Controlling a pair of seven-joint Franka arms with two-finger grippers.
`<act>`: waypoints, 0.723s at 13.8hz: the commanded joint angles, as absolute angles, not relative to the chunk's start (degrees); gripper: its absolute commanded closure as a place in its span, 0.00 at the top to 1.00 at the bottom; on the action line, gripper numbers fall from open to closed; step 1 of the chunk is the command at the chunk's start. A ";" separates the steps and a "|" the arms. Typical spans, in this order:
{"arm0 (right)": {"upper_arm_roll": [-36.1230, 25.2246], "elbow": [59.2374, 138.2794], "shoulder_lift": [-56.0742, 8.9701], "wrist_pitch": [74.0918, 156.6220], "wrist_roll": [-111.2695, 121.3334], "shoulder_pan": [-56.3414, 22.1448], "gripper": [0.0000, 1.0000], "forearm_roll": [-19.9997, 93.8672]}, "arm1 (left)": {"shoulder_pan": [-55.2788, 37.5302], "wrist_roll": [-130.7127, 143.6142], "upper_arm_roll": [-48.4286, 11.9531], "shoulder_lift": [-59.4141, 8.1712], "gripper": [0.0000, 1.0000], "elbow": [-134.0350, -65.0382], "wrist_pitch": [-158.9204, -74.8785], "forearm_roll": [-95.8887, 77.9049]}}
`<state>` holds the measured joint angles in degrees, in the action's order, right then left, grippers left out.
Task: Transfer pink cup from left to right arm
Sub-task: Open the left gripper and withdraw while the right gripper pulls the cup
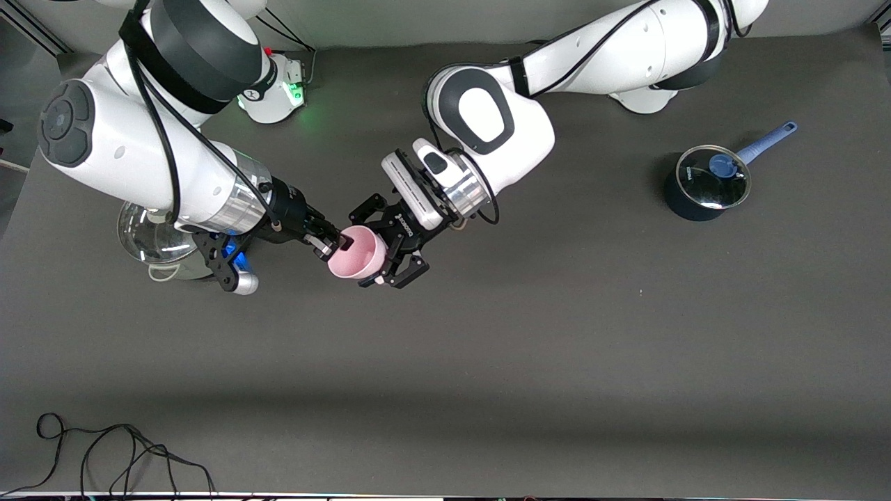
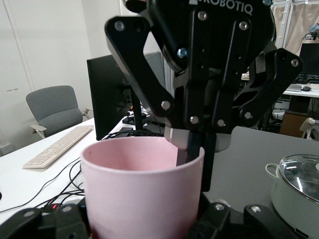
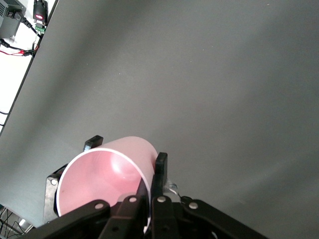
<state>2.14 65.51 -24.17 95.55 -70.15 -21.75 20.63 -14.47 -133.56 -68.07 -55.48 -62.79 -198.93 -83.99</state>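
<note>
Above the table [image 1: 557, 348], your left gripper [image 1: 390, 254] clamps the pink cup [image 1: 356, 254] while your right gripper [image 1: 339, 244] pinches its rim; release early and it may drop.

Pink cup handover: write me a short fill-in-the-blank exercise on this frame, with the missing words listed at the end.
1. The pink cup is held up in the air by ____ grippers at once.
2. The right gripper pinches the cup's ____.
3. The left gripper clasps the cup's ____.
4. The saucepan with the blue handle wears a ____ lid.

Missing words: two; rim; body; glass
</note>
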 commanded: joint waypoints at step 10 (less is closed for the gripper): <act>2.20 63.98 -24.43 96.93 -70.49 -21.89 0.00 18.38 | -14.51 -132.62 -66.53 -54.84 1.00 -62.22 -199.69 -82.44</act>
